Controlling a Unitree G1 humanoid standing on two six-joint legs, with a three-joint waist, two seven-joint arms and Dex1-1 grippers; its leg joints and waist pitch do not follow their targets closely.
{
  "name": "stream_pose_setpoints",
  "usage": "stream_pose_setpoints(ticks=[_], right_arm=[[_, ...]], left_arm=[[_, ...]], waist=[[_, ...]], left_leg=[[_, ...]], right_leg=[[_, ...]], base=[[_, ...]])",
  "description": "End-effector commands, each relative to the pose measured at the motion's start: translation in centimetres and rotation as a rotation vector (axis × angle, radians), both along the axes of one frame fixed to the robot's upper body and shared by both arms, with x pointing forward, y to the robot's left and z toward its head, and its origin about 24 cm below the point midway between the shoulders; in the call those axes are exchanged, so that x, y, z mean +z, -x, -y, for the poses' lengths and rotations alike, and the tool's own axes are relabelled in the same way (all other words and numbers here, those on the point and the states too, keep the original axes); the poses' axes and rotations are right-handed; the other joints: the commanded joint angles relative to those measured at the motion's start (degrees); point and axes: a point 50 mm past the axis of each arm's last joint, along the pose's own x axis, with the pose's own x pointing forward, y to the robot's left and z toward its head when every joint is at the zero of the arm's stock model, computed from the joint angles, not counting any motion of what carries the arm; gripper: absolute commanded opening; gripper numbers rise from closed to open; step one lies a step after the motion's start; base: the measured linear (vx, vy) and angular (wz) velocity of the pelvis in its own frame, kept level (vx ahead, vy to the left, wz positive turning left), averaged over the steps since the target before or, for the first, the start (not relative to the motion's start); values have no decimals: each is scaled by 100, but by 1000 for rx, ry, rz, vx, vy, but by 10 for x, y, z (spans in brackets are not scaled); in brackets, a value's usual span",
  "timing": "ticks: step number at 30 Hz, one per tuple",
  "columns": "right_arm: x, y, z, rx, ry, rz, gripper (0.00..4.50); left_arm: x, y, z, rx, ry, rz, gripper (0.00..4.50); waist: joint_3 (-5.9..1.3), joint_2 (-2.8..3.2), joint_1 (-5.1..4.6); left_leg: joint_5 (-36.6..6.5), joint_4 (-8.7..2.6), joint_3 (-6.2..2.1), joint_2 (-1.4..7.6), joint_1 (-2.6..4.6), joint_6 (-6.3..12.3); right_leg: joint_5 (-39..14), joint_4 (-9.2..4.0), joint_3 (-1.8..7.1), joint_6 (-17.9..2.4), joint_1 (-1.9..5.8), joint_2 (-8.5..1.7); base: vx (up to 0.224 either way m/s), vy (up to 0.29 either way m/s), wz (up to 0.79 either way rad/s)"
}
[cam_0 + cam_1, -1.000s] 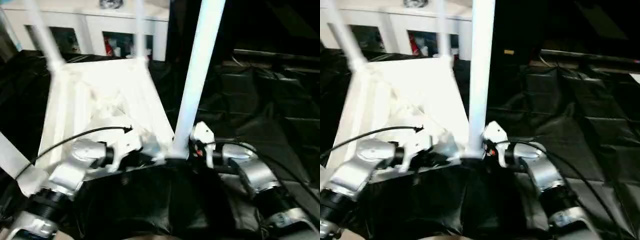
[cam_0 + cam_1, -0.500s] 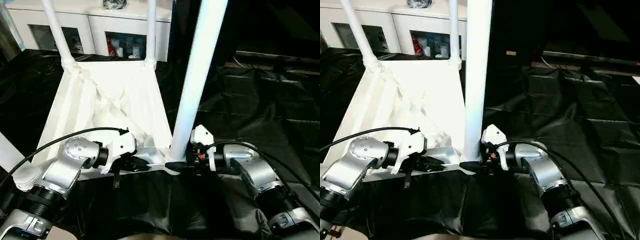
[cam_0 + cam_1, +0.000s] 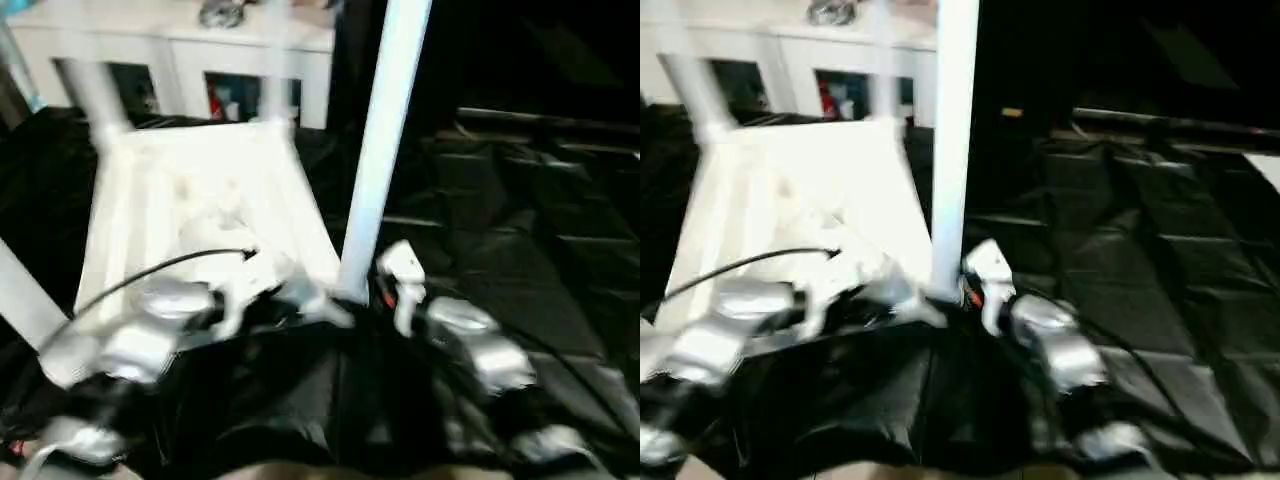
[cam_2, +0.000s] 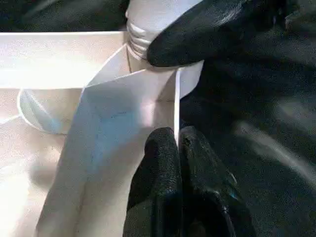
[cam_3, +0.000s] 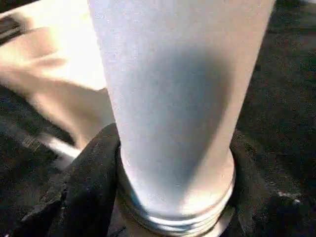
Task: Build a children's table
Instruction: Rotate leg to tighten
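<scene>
- On the black sheet [image 3: 520, 250] covering the floor, the tabletop [image 3: 190, 200] is lying upside down, its ribbed underside facing up.
- At the tabletop's near right corner, a leg [image 3: 385, 130] is standing upright in its socket.
- Two more legs [image 3: 688, 80] are rising from the far corners, and a fourth is showing at the near left.
- Beyond the tabletop's far edge, a white cabinet [image 3: 180, 60] with glass doors is standing.
- The left gripper [image 4: 177, 148] is pinching the thin rim of the tabletop close to the near right corner, its fingers together on the edge.
- The right gripper [image 5: 170, 197] is wrapping the threaded foot of the near right leg, a black finger [image 5: 84, 187] pressing on each side of it.
- The right gripper's finger is also showing in the left wrist view, touching the leg's base.
</scene>
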Motion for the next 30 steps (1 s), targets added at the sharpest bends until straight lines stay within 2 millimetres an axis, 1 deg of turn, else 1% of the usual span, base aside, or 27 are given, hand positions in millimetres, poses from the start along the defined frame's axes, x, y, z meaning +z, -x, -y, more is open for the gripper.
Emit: stream_pose_setpoints(ticks=[1, 2, 3, 4, 6, 7, 8, 9, 10, 12, 13, 15, 16, 17, 19, 20, 21, 22, 23, 24, 26, 27, 28, 29, 30], right_arm=[[-8, -2, -18, -94, 44, -26, 274], [-8, -2, -18, -99, 45, -25, 274], [-8, -4, -21, -144, 52, -19, 274], [-5, -6, -30, -169, 37, -3, 274], [-3, -5, -37, -146, 23, 19, 274], [-1, -4, -40, -118, 2, 25, 309], [0, -3, -41, -91, -25, 19, 330], [2, -2, -42, -71, -47, 18, 344], [4, -2, -41, -36, -69, 18, 344], [6, -1, -37, 16, -56, 40, 360], [7, -1, -34, 36, -44, 53, 385], [9, 0, -29, 93, -30, 61, 391], [10, 0, -25, 130, -20, 62, 406], [11, 1, -21, 174, -9, 60, 406], [13, 5, -12, 283, 25, 59, 406], [13, 6, -11, 296, 31, 59, 406], [15, 9, -1, 375, 57, 45, 406], [16, 10, 2, 399, 65, 42, 406], [17, 12, 5, 429, 74, 36, 406], [17, 13, 8, 452, 78, 25, 406], [19, 15, 15, 504, 90, 4, 406], [19, 16, 17, 520, 94, -7, 406], [20, 16, 21, 544, 101, -23, 406], [20, 17, 22, 550, 104, -28, 406], [20, 17, 22, 550, 104, -28, 406]], left_arm=[[-8, 0, 25, 26, 18, -10, 0], [-8, 0, 25, 28, 18, -10, 0], [-8, -2, 29, 45, 21, -2, 0], [-6, -3, 37, 64, 31, 7, 0], [-5, -2, 43, 59, 39, 10, 0], [-5, 0, 45, 43, 42, 10, 0], [-5, 2, 45, 27, 41, 5, 0], [-6, 4, 46, 9, 37, 2, 0], [-7, 8, 44, -21, 30, -7, 0], [-9, 10, 38, -40, 14, -15, 0], [-10, 12, 36, -48, 9, -18, 0], [-10, 14, 31, -75, 2, -31, 0], [-11, 16, 29, -91, -3, -39, 0], [-11, 18, 26, -113, -11, -46, 0], [-12, 22, 20, -163, -30, -61, 0], [-12, 23, 19, -170, -33, -64, 0], [-12, 27, 13, -217, -53, -87, 0], [-12, 28, 11, -234, -58, -96, 0], [-12, 30, 9, -256, -68, -105, 0], [-12, 31, 7, -269, -77, -104, 0], [-12, 31, 4, -291, -90, -109, 0], [-11, 32, 2, -306, -93, -111, 0], [-10, 33, -1, -333, -101, -117, 0], [-10, 33, -2, -342, -103, -119, 0], [-10, 33, -2, -342, -103, -119, 0]], waist=[[-145, 22, -7], [-140, 21, -9], [-154, 31, -1], [-165, 24, 2], [-186, 31, 12], [-198, 19, 31], [-202, 30, 46], [-199, 37, 50], [-216, 36, 61], [-219, 38, 61], [-229, 37, 65], [-231, 33, 67], [-229, 38, 68], [-233, 68, 73], [-233, 55, 74], [-234, 58, 78], [-233, 64, 78], [-235, 57, 90], [-231, 63, 102], [-238, 58, 94], [-230, 48, 101], [-228, 17, 107], [-228, 20, 118], [-220, 31, 124], [-221, 29, 125]], left_leg=[[-1889, -494, 30, 2, -90, -28], [-1854, -500, 34, 0, -102, -24], [-1817, -497, 33, 3, -99, -30], [-1744, -499, 38, 6, -116, -36], [-1609, -496, 45, 11, -136, -21], [-1398, -484, 77, 23, -155, 33], [-1326, -481, 80, 23, -158, 51], [-1258, -485, 84, 27, -179, 87], [-1139, -472, 89, 27, -185, 120], [-956, -461, 98, 24, -197, 181], [-837, -446, 111, 18, -187, 212], [-706, -440, 114, 10, -195, 259], [-684, -439, 112, 17, -194, 281], [-653, -436, 108, 17, -183, 287], [-611, -428, 118, 25, -179, 356], [-602, -427, 115, 27, -175, 371], [-579, -420, 123, 26, -170, 393], [-597, -416, 124, 37, -155, 433], [-597, -410, 133, 32, -149, 450], [-561, -417, 127, 38, -155, 475], [-565, -413, 132, 34, -152, 489], [-579, -413, 138, 39, -143, 497], [-580, -415, 129, 41, -144, 493], [-663, -425, 129, 48, -140, 474], [-672, -426, 131, 50, -137, 456]], right_leg=[[-3308, -613, 135, -468, 141, -296], [-3306, -624, 139, -450, 134, -296], [-3241, -612, 138, -434, 127, -294], [-3054, -594, 144, -468, 130, -292], [-2731, -564, 149, -528, 150, -283], [-2081, -516, 155, -698, 161, -260], [-1885, -489, 157, -764, 172, -257], [-1639, -463, 157, -860, 198, -253], [-1371, -434, 154, -948, 225, -258], [-1070, -414, 149, -1054, 252, -260], [-889, -397, 147, -1115, 255, -254], [-719, -382, 144, -1172, 278, -254], [-654, -377, 143, -1209, 288, -256], [-589, -365, 141, -1238, 289, -257], [-374, -347, 141, -1319, 298, -252], [-336, -342, 137, -1341, 301, -250], [-257, -335, 139, -1384, 299, -252], [-227, -332, 136, -1414, 305, -251], [-192, -331, 139, -1425, 295, -248], [-136, -318, 139, -1451, 309, -253], [-166, -325, 138, -1467, 310, -255], [-225, -332, 136, -1469, 306, -256], [-269, -327, 136, -1466, 309, -264], [-436, -339, 137, -1442, 299, -269], [-463, -342, 136, -1437, 296, -273]], base=[[0, 0, 0], [0, 0, 0], [0, 0, 0], [0, 0, 0], [0, 0, 0], [0, 0, 0], [0, 0, 0], [0, 0, 0], [0, 0, 0], [0, 0, 0], [0, 0, 0], [0, 0, 0], [0, 0, 0], [0, 0, 0], [0, 0, 0], [0, 0, 0], [0, 0, 0], [0, 0, 0], [0, 0, 0], [0, 0, 0], [0, 0, 0], [0, 0, 0], [0, 0, 0], [0, 0, 0], [0, 0, 0]])
